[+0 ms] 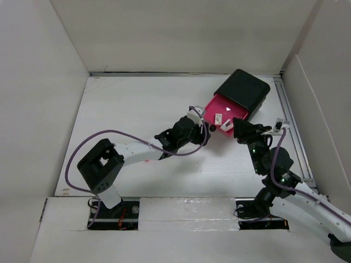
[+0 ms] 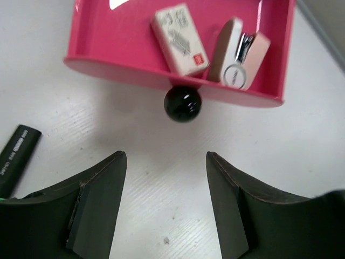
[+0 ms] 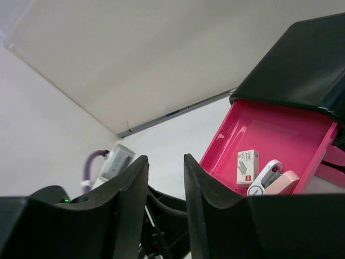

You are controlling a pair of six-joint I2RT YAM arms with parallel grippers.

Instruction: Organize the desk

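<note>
The white counter (image 1: 137, 104) fills the space between the wall panels, and a small black box (image 1: 244, 90) sits on it near the far right corner. Its top pink drawer (image 1: 215, 105) stands open, sticking out toward the middle of the counter. Inside lie a small white carton with a red mark (image 2: 179, 39) and, just beside it, a white and pale-pink stapler (image 2: 240, 54). A round black knob (image 2: 183, 103) sits on the drawer's front wall. The left hand (image 2: 166, 157) hangs just short of that knob, its fingers spread wide with nothing but bare counter between them. A black marker (image 2: 16, 156) lies on the counter off to its side. The right hand (image 3: 165, 159) is close to the drawer's right front corner, tilted upward, its fingers slightly parted and holding nothing.
</note>
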